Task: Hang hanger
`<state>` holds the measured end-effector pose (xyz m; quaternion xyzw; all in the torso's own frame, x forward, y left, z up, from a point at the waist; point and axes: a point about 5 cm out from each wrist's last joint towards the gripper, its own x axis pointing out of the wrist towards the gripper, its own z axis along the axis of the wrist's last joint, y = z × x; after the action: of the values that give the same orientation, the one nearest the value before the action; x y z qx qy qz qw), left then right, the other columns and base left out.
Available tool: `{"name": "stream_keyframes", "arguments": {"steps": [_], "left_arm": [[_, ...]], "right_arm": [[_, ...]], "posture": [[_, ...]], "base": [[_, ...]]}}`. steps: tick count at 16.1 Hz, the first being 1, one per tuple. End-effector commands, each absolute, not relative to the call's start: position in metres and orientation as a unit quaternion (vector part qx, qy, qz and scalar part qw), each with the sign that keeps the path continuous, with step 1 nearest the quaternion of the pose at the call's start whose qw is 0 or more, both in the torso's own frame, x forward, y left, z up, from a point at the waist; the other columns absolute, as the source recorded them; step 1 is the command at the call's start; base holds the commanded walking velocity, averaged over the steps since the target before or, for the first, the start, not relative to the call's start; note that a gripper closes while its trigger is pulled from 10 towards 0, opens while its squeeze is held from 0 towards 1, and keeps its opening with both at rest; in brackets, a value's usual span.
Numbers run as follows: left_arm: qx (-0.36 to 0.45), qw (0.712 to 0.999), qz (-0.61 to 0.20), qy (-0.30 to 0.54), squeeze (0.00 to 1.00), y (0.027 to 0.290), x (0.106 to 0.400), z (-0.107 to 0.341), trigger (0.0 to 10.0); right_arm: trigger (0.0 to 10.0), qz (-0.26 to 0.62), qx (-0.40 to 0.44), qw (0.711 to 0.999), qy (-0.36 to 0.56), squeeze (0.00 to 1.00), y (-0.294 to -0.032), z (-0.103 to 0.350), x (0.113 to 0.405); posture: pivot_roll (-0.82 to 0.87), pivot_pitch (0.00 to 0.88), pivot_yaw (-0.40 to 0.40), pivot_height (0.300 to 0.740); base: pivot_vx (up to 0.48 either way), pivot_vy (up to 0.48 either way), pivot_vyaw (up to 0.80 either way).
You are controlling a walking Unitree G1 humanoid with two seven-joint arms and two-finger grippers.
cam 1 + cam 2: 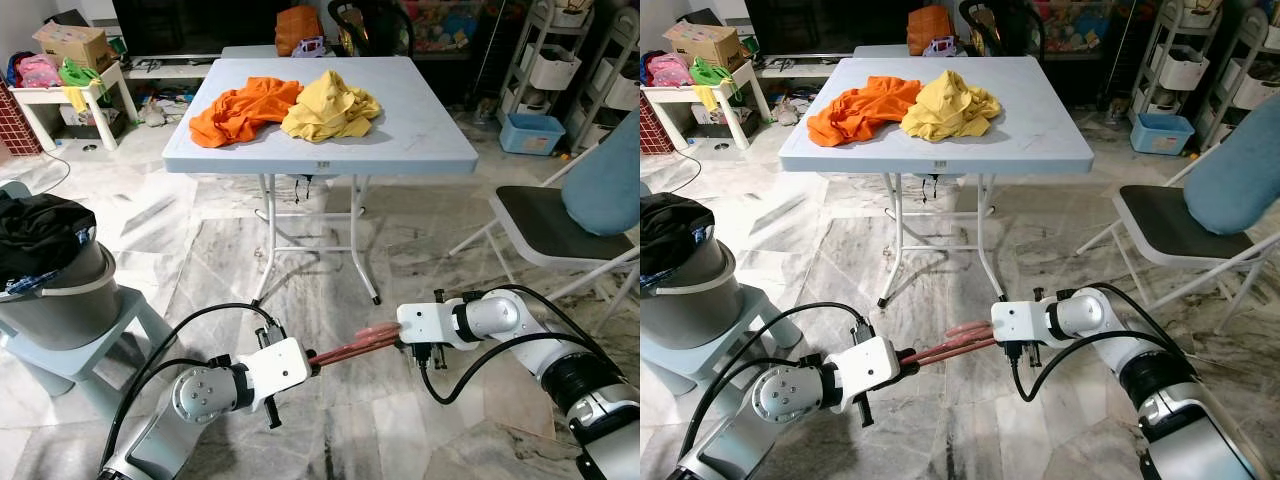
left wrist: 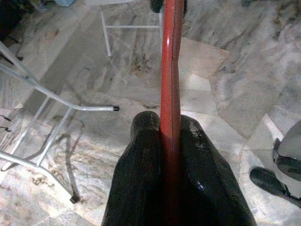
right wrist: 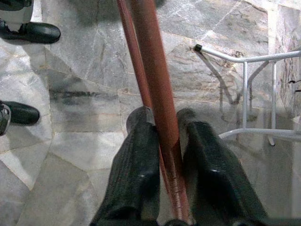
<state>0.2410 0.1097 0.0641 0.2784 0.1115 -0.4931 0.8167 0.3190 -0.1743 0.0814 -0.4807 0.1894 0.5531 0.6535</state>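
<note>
The left gripper (image 2: 170,141) has its black fingers pressed tight on one end of the red hanger (image 1: 352,349), while the right gripper (image 3: 165,136) straddles the other end, its fingers looser, with a gap showing on either side of the bar. The hanger lies low over the marble floor (image 1: 230,260), its long axis running straight from one gripper to the other. Both arms are equally near it. No rail shows; the table (image 1: 430,140) with an orange shirt (image 1: 240,108) and yellow shirt (image 1: 330,105) stands well ahead.
</note>
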Motion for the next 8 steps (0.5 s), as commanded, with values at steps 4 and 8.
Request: {"name": "stream_keyframes", "arguments": {"steps": [4,8], "left_arm": [[0.259,0.838,-0.468,0.102,1.00,0.1109,0.2482,0.0683,10.0],[0.282,0.851,-0.437,0.076,1.00,0.1160,0.2524,0.0685,10.0]], "right_arm": [[0.0,0.550,-0.479,0.659,0.183,0.00,-0.1753,0.0845,0.3214],[0.0,0.548,-0.478,0.661,0.184,0.00,-0.1771,0.0826,0.3210]], "posture": [[0.00,0.000,-0.021,0.740],[0.00,0.000,-0.022,0.740]], "base": [[0.000,0.000,0.00],[0.000,0.000,0.00]]}}
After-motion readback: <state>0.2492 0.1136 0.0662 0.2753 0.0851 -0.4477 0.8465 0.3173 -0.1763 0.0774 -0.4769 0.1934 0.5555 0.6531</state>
